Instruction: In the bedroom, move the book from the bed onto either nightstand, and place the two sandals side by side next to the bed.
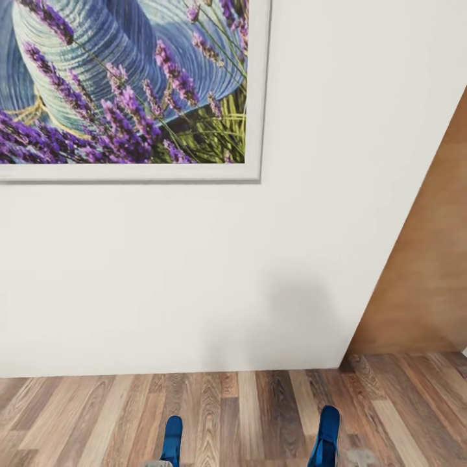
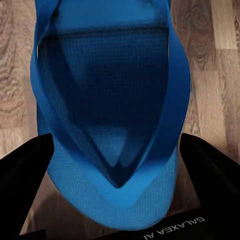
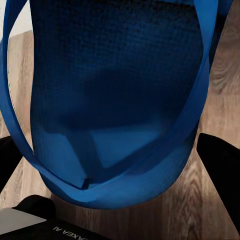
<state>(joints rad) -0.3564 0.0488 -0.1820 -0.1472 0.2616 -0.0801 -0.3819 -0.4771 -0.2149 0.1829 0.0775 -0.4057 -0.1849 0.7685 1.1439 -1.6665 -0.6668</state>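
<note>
Head view: white wall (image 1: 194, 279) w/ lavender picture (image 1: 130, 84) dead ahead, plank floor (image 1: 246, 415) below, bed not visible. Each claw is clamped on a sandal: left sandal (image 2: 107, 125), right sandal (image 3: 117, 100), long axes pointing fwd, well apart.

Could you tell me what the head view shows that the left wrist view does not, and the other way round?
Head view alone: a framed lavender painting on the white wall, a brown wooden door, and a second blue sandal beside the first. Left wrist view alone: the left sandal close up, its straps meeting at the toe, held between the left gripper fingers. Both share that sandal and the wood-plank floor.
</note>
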